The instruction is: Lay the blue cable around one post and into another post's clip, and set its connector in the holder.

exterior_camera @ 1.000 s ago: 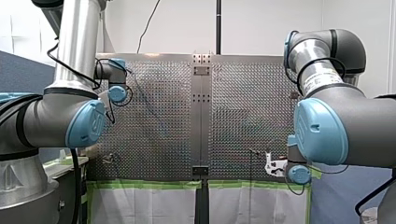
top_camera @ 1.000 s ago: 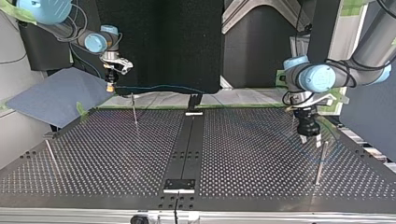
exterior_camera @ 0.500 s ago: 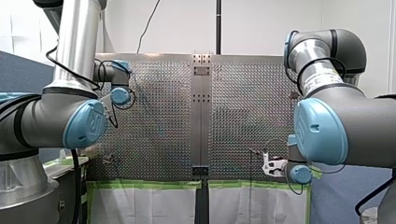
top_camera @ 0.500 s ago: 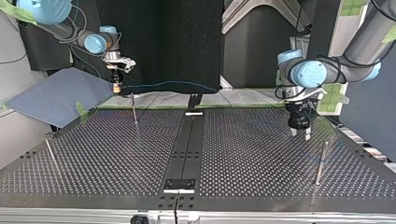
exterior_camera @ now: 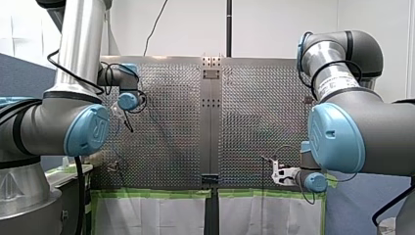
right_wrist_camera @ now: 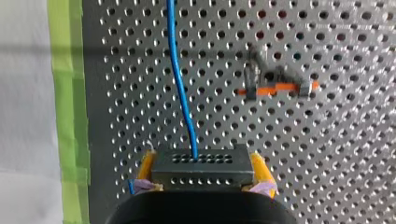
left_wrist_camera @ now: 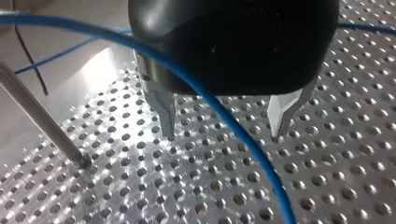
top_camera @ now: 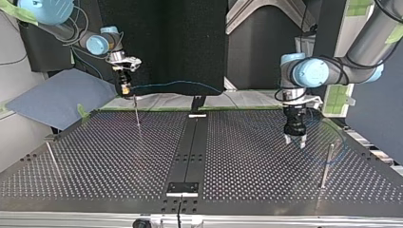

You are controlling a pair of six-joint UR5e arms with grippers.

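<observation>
My right gripper (right_wrist_camera: 202, 161) is clamped on the connector (right_wrist_camera: 201, 173) — its yellow pads (right_wrist_camera: 147, 164) press the dark, hole-dotted block from both sides. The cable (right_wrist_camera: 180, 88) leaves the block's front face and runs ahead over the table (right_wrist_camera: 327, 163), alongside the green tape (right_wrist_camera: 70, 93) that lines the table's edge. Ahead of that gripper, off to one side of the cable and apart from it, stands a small grey clip (right_wrist_camera: 275, 87) with an orange strip. In the top view this gripper hangs above the table's far edge, toward its left corner, close by the top of a thin post (top_camera: 137, 111). From there the cable arches through the air along that far edge toward the middle, then grows too faint to follow (only a pale blue curve shows again near the right edge). My left gripper (left_wrist_camera: 223, 134) has its metal fingers (left_wrist_camera: 161, 109) well apart with nothing held, their tips just over the table's holes. The cable sweeps in front of its black body and on down across the gap between the two fingers, nearer the camera than they are, and seems to touch neither. Beside this gripper a steel post (left_wrist_camera: 42, 119) rises from the table. In the top view the left gripper points down over the table's right half — near an edge post (top_camera: 326, 164) that stands upright by the right edge, but not touching it.
</observation>
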